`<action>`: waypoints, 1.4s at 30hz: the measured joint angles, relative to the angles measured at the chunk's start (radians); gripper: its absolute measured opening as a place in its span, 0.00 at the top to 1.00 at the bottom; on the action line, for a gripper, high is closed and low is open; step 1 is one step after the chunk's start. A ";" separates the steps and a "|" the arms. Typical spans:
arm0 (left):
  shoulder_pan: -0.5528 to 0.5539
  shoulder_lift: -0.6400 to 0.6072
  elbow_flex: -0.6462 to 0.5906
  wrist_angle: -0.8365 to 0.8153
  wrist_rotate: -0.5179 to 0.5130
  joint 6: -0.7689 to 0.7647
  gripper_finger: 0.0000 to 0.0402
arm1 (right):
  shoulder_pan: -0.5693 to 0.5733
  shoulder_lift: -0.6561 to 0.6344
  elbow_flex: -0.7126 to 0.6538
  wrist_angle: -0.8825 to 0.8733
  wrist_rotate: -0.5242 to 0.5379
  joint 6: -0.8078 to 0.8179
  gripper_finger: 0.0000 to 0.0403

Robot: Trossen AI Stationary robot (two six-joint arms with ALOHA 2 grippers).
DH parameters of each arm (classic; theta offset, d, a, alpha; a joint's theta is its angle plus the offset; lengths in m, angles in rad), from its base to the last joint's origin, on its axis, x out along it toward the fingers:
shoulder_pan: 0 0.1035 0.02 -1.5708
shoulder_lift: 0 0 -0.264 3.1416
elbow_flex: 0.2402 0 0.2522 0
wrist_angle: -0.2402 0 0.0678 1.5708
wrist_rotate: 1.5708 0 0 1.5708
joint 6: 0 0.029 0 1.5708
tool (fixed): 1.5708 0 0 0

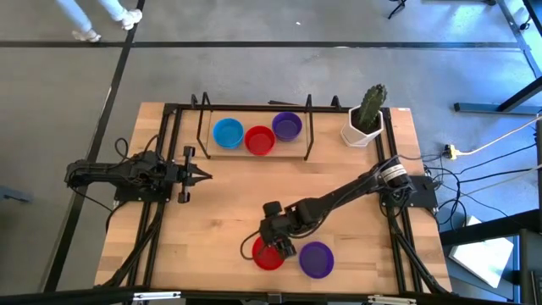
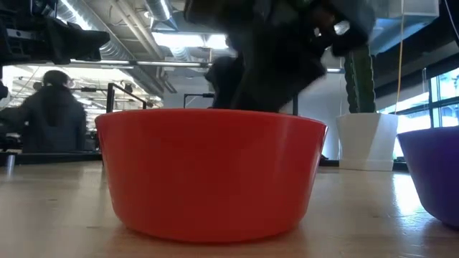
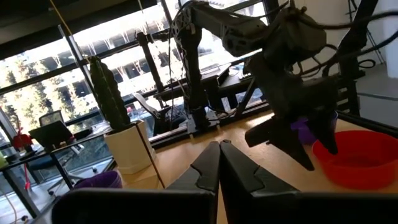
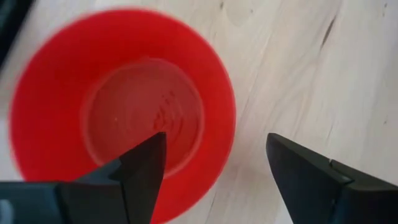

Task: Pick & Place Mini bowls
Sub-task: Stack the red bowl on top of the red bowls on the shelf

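Observation:
A red mini bowl (image 1: 268,254) stands upright on its base near the table's near edge, with a purple one (image 1: 316,259) beside it on the right. My right gripper (image 4: 215,138) is open and hangs just above the red bowl (image 4: 124,106). One finger is over the bowl's inside and the other over bare wood outside its rim. In the low view the red bowl (image 2: 211,172) fills the foreground under the dark gripper (image 2: 272,57). My left gripper (image 3: 219,144) is shut and waits at the table's left side (image 1: 203,175).
A blue (image 1: 228,133), a red (image 1: 259,140) and a purple bowl (image 1: 287,126) sit in a row inside a black wire frame (image 1: 254,106) at the far edge. A white pot with a cactus (image 1: 366,119) stands at the far right corner. Bare wood lies across the table's middle.

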State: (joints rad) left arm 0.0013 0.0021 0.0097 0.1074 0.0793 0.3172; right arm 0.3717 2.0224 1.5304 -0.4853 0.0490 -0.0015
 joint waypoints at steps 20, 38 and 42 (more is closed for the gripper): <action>0.000 0.000 0.000 0.000 0.000 0.000 0.98 | -0.005 0.001 -0.055 0.063 0.003 0.001 0.84; 0.000 0.000 0.001 -0.022 -0.006 0.001 0.98 | -0.103 -0.292 -0.018 -0.047 -0.005 -0.079 0.99; 0.000 0.000 0.001 -0.030 -0.010 0.003 0.99 | -0.134 -0.476 -0.058 -0.024 0.001 -0.077 0.99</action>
State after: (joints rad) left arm 0.0017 0.0025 0.0105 0.0776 0.0692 0.3199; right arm 0.2379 1.5467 1.4721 -0.5096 0.0496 -0.0788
